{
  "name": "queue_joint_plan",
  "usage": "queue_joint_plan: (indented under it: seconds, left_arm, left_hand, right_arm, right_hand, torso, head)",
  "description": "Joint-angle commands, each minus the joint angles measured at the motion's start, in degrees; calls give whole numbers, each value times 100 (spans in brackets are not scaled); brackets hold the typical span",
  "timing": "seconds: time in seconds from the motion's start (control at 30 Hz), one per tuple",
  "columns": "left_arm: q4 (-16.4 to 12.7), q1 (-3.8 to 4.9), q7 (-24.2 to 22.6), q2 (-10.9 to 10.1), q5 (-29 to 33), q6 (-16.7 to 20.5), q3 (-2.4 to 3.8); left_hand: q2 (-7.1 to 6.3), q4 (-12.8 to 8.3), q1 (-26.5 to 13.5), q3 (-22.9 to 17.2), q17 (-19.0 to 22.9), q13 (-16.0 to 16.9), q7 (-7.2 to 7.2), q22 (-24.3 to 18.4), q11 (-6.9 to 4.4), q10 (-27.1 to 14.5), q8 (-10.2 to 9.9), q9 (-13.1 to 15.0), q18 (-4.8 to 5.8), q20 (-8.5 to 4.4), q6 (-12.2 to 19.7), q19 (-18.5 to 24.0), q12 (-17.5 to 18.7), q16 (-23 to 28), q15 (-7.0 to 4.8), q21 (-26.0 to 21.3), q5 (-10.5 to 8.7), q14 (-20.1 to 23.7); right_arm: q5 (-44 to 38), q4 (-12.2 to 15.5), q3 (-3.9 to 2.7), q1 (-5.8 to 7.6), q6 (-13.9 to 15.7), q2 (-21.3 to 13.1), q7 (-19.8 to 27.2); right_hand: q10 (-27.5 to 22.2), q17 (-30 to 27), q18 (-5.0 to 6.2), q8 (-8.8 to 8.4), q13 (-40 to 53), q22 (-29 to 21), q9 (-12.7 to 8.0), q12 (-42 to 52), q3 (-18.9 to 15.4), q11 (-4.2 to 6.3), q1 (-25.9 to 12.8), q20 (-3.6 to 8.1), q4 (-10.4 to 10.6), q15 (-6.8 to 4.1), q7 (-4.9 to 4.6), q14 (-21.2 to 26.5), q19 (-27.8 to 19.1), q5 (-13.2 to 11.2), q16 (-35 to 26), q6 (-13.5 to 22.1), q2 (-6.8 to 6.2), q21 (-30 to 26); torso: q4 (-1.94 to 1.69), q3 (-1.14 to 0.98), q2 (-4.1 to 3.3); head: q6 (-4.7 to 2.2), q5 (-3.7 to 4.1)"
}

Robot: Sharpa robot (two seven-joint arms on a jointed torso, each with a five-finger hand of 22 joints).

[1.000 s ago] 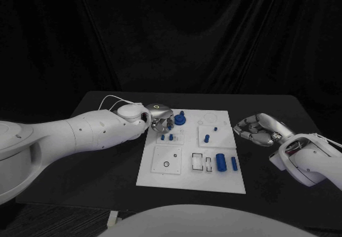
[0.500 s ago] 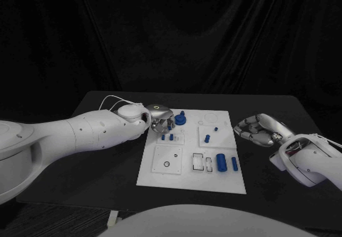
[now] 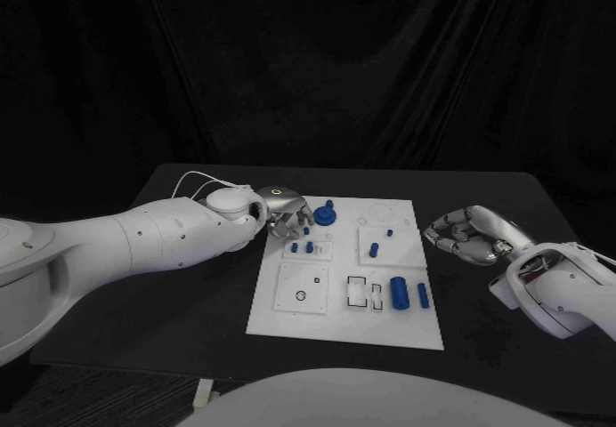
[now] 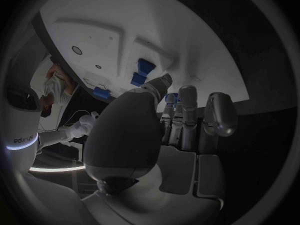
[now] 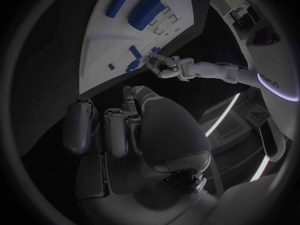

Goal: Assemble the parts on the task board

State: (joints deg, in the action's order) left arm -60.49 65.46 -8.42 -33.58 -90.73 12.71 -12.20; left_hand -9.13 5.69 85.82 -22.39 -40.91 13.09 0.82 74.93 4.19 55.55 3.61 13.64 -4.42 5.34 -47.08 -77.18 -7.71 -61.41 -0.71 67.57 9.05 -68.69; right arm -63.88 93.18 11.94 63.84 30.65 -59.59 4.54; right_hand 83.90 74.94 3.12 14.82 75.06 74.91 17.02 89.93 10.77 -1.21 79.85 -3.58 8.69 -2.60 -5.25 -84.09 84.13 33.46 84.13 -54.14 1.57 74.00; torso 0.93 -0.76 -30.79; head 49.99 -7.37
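The black table (image 3: 192,294) carries the white task board (image 3: 336,313) at its middle, a flat rigid plate that looks set to stay put while the small pieces are worked. On its near right part lie a thick blue cylinder (image 3: 398,292) and, just to its right, a thin blue rod (image 3: 423,295); at the far left corner stands a blue knobbed part (image 3: 325,213), with small blue pegs (image 3: 299,248) nearer, and another blue peg (image 3: 374,249) stands toward the middle right. These parts look like light, stiff, smooth plastic, so I judge they would slip from a loose hold and are best taken across their sides near mid-length, the knobbed one by its upper body. The left hand (image 3: 289,216) hangs over the far left corner of the board, just left of the knobbed part and close above the small pegs; its fingers (image 4: 181,110) are curled down toward the board, but they have hold of no piece. The right hand (image 3: 464,235) sits off the right edge of the board, well apart from every part, its fingers (image 5: 115,130) curled in against the palm with nothing in them; the nearest pieces to it are the cylinder and rod, nearer and to its left.
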Motion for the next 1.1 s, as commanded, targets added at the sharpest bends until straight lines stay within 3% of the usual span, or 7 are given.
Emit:
queue_joint_plan:
  seconds: [0.03, 0.33, 0.4, 0.57, 0.67, 0.9, 1.1]
  left_arm:
    - [-63, -1, -126, -115, 1, 606, 6]
    - [-405, 212, -1081, -734, 737, 2117, 7]
    - [-469, 266, -1517, -881, 1498, 2234, 7]
    - [-459, 331, -3052, -1147, 3956, 1175, 6]
    - [-506, 348, -3779, -1308, 5272, 284, 4]
    - [-775, 339, -4222, -1453, 6422, -480, 2]
    - [-994, 327, -4280, -1492, 6754, -804, 1]
  left_hand:
    - [-50, 20, 8, 42, -13, -9, -24, 863, -9, -74, 12, -12, -37, 10, 42, 22, 45, 18, 13, -15, -43, 32]
    - [116, 896, -538, 421, -570, 120, -137, 710, -152, -713, 80, -82, -136, 36, -203, 350, -195, -420, -43, -698, -344, -90]
    - [363, 1097, -1151, 656, -130, 165, 5, 588, -28, -899, 28, -136, -214, 84, -207, 718, -290, -132, 66, -1284, 508, 381]
    - [486, 1076, -2024, 1320, 857, 187, 384, 22, 108, -1457, 124, -165, -338, 365, -480, 3049, -445, 1219, 593, -3981, 666, 2434]
    - [652, 1101, -2050, 2110, 1545, 31, 267, -152, 108, -1950, 20, -302, -229, 491, -302, 3915, -511, 2211, 867, -4655, -532, 3095]
    - [1005, 1119, -1607, 2995, 3139, -884, 138, -1558, -342, -3768, 8, -628, -69, 887, 79, 5485, -260, 4659, 744, -6405, -436, 5096]
    - [1068, 1115, -1647, 3063, 3986, -1126, -86, -3283, -559, -4682, -91, -1067, -37, 1007, 1629, 6897, 113, 6012, 617, -6458, -353, 6568]
  right_arm:
    - [-10, 47, -4, -1, 93, -55, -15]
    - [-87, 109, -5, 366, 194, -120, -109]
    - [-132, 88, -6, 508, 177, -95, -172]
    - [-418, 7, -6, 875, -163, 28, -541]
    - [-1020, -70, -6, 1164, -797, 209, -922]
    - [-2192, -323, -6, 1437, -1735, 664, -1223]
    - [-2667, -646, -6, 1481, -2210, 1005, -1202]
  right_hand:
    - [610, 832, 61, 30, 1494, 998, 9, 7, 27, 30, -37, 46, -3, -47, -24, -432, 4, 29, -34, -19, -26, -45]
    - [191, 717, 82, 52, 994, 965, 26, -350, -6, 54, -111, 60, 49, -67, 4, -406, -27, -413, -141, -15, -101, -168]
    - [-478, 602, 97, 57, 115, 941, 30, -1090, -38, 64, -112, 76, 81, -82, 14, -383, -43, -753, -247, -9, -168, -253]
    - [-2392, 487, 108, 23, -2857, 909, 12, -4139, -57, 46, -48, 58, 193, -65, 0, -360, -63, -1467, -351, 42, -353, -378]
    - [-2617, 157, 188, 9, -3803, 783, -8, -5382, 12, -40, 132, 15, 262, 18, -105, -244, -210, -1625, -667, 15, -536, -814]
    - [-3154, -307, 270, -196, -5229, 609, -96, -7126, 129, -364, 410, -196, 297, 276, -60, -22, -430, -1640, -1090, 209, -777, -1429]
    - [-3601, -747, 378, -529, -5819, 433, -262, -7694, -13, -420, 429, -163, 254, 180, -7, 236, -679, -1962, -1499, 494, -806, -2067]
  torso:
    - [1, 4, 8]
    - [-4, 6, -2]
    - [-8, 3, -3]
    - [-23, 5, 2]
    - [-19, 15, -9]
    - [-54, 50, -26]
    - [-87, 91, -87]
  head:
    - [1, -5]
    - [1, 27]
    - [1, 26]
    - [1, 11]
    - [1, -19]
    - [1, 61]
    - [1, 225]
